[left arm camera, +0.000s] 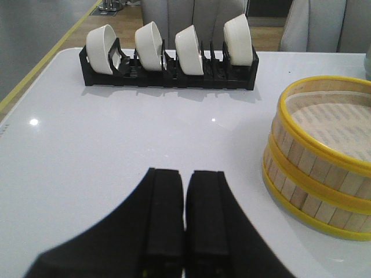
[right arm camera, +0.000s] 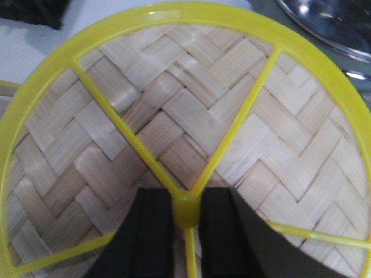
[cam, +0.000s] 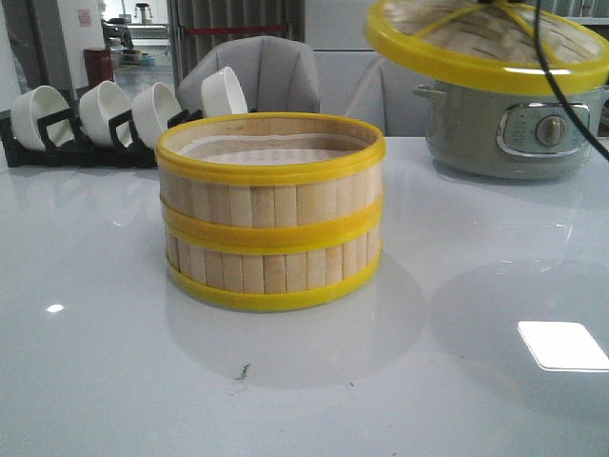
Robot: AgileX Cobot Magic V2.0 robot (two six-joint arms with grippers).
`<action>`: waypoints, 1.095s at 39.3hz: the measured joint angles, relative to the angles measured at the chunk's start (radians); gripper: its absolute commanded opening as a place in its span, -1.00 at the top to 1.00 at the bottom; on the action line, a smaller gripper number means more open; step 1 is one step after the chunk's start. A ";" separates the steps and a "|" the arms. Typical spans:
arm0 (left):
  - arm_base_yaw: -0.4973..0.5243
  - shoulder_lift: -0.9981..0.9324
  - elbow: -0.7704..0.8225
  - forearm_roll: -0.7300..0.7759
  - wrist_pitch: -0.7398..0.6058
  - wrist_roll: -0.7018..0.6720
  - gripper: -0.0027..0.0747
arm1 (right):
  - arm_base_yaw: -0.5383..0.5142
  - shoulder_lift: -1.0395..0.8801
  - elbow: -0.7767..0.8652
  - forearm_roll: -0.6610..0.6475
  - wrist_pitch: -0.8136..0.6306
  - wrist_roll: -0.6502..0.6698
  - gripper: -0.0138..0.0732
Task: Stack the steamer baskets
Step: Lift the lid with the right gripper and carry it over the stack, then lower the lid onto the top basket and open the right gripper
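Note:
Two steamer baskets stand stacked on the white table, one on the other, with pale slat walls, yellow rims and a pale liner inside the top one. The stack also shows in the left wrist view. My left gripper is shut and empty, high over the table to the left of the stack. My right gripper is shut on the yellow knob of the woven-bamboo lid. The lid hangs in the air at the upper right, above the pot.
A grey-green electric pot stands at the back right under the lid; its glass lid shows in the right wrist view. A black rack with white bowls stands at the back left, also in the left wrist view.

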 measured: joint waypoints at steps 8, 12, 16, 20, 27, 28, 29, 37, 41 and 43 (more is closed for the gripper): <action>0.000 0.000 0.000 0.000 0.000 0.000 0.68 | 0.181 0.043 -0.130 0.002 0.085 0.000 0.62; 0.000 0.000 0.000 0.000 0.000 0.000 0.68 | 0.250 0.093 -0.168 0.002 0.115 0.000 0.62; 0.000 0.000 0.000 0.000 0.000 0.000 0.68 | 0.307 0.150 -0.205 0.002 0.147 0.000 0.62; 0.000 0.000 0.000 0.000 0.000 0.000 0.68 | 0.343 0.202 -0.237 0.004 0.157 0.000 0.62; 0.000 0.000 0.000 0.000 0.000 0.000 0.68 | 0.359 0.282 -0.295 -0.013 0.163 0.000 0.62; 0.000 0.000 0.000 0.000 0.000 0.000 0.68 | 0.359 0.284 -0.301 -0.017 0.163 0.000 0.62; 0.000 0.000 0.000 0.000 0.000 0.000 0.68 | 0.359 0.293 -0.307 -0.019 0.163 0.000 0.62; 0.000 0.000 0.000 0.000 0.000 0.000 0.68 | 0.359 0.327 -0.324 -0.042 0.159 0.000 0.62; 0.000 0.000 0.000 0.000 0.000 0.000 0.68 | 0.359 0.331 -0.324 -0.050 0.149 0.000 0.62; 0.000 0.000 0.000 0.000 0.000 0.000 0.68 | 0.359 0.331 -0.324 -0.050 0.138 0.000 0.62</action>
